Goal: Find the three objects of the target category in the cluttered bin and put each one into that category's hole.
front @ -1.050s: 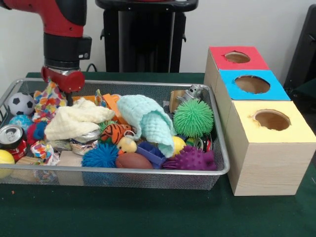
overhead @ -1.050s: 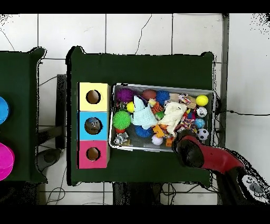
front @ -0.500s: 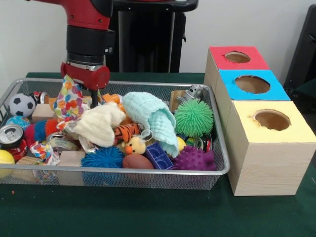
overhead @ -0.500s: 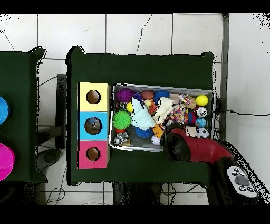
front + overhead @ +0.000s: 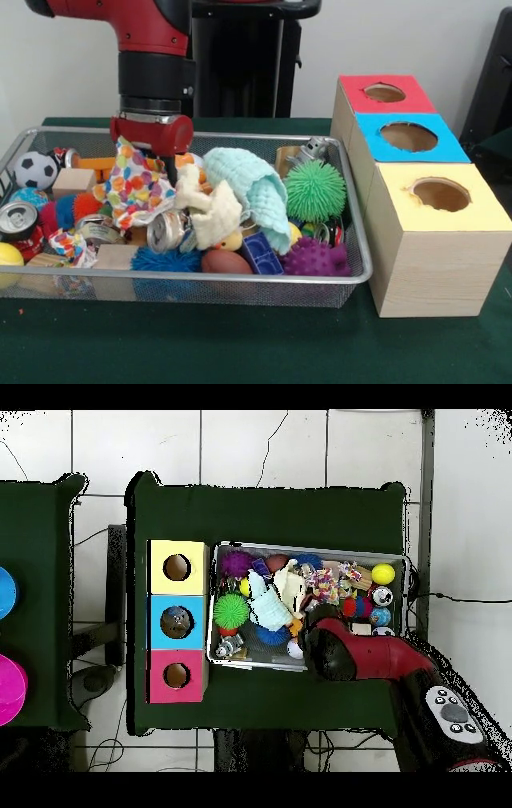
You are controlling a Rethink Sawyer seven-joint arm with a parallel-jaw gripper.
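- We see the wire bin (image 5: 352,276) on the green table (image 5: 240,344), packed with toys, cloths and cans; which category is wanted we cannot tell from the pictures.
- Near the bin's middle lies a mint cloth (image 5: 252,188), with a cream cloth (image 5: 210,212) just to its left and a spotted cloth (image 5: 136,188) further left.
- A silver can (image 5: 166,230) lies on its side between the spotted cloth and the cream cloth, and a second can (image 5: 18,220) stands at the bin's left end.
- At the right end we see a green spiky ball (image 5: 314,190), and nearer to us a purple spiky ball (image 5: 314,258).
- A soccer ball (image 5: 34,169) sits in the far left corner, a yellow ball (image 5: 8,256) at the near left edge, and a brown football (image 5: 224,262) against the near wall.
- The gripper (image 5: 170,166) hangs low over the far middle of the bin, touching or just above the spotted cloth; its tips are hidden among the clutter, so we cannot tell whether it grasps anything.
- To the right of the bin stand three boxes in a row, each with a round hole on top: the yellow box (image 5: 440,240) nearest, the blue box (image 5: 408,138) in the middle, the red box (image 5: 384,94) farthest.
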